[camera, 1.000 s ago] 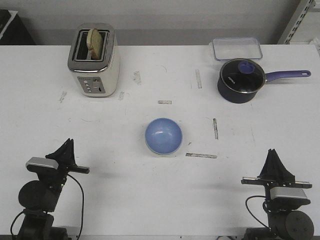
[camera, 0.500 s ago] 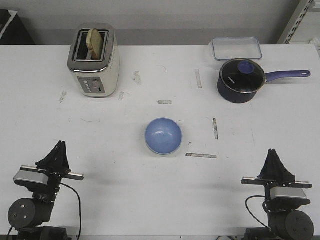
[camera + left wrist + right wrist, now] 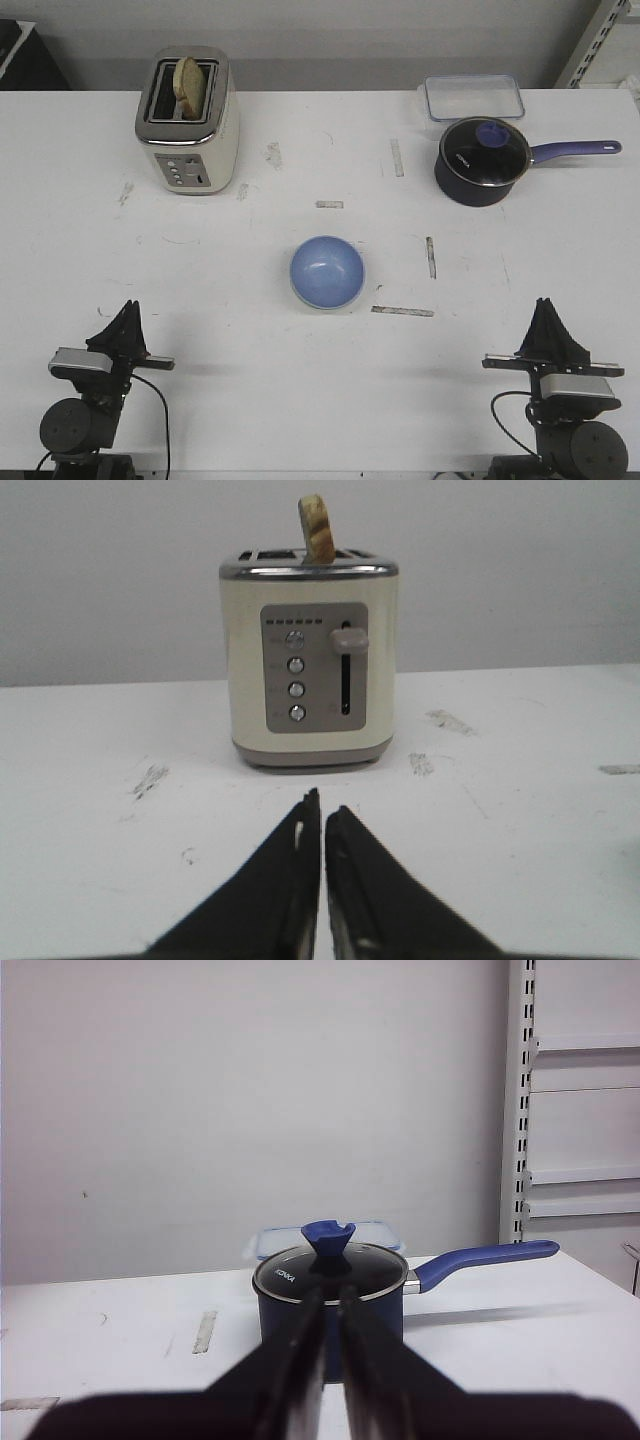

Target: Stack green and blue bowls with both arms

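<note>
A light blue bowl (image 3: 327,272) is seen near the middle of the white table (image 3: 230,360), open side up, with a thin pale green rim showing along its lower edge (a green bowl appears to be nested beneath it, though little of it can be made out). Only the left wrist view takes in the bowls, and just their edge at its right border.

The left gripper (image 3: 127,318) is held low at the near left corner of the table, well apart from the bowl, and nothing is gripped. In the left wrist view its fingers (image 3: 282,880) are drawn almost together, only a thin slit being left between them. It is pointed at a cream toaster (image 3: 309,665), from whose top slot a slice of toast (image 3: 317,528) stands up.

The right gripper (image 3: 550,318) is parked at the near right corner, likewise clear of the bowl. Its fingers (image 3: 290,1360) are closed to a narrow gap and nothing is held. It is aimed at a dark blue saucepan (image 3: 330,1295) with a glass lid and a long handle, behind which a clear plastic container (image 3: 472,97) is set at the far edge.
</note>
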Controlling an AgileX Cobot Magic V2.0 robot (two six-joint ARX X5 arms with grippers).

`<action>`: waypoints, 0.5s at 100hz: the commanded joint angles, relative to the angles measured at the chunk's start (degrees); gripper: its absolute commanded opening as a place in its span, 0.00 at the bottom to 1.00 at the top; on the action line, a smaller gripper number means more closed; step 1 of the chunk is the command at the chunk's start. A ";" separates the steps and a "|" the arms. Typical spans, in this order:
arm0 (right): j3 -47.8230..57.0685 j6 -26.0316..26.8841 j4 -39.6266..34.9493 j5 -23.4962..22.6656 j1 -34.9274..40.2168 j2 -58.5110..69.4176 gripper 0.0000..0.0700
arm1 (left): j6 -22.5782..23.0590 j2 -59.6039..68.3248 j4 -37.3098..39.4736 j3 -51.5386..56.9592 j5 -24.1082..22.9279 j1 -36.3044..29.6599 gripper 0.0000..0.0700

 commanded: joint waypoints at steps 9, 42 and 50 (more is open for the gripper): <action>0.00 0.70 0.57 0.02 0.07 -0.20 0.02 | 0.31 -2.43 0.52 -1.79 -0.24 1.16 0.00; 0.00 0.70 0.57 0.02 0.07 -0.20 0.02 | 0.26 -4.04 1.29 -5.49 -3.19 1.70 0.00; 0.00 0.70 0.57 0.02 0.07 -0.20 0.02 | 0.28 -4.04 0.74 -5.49 -3.21 1.62 0.00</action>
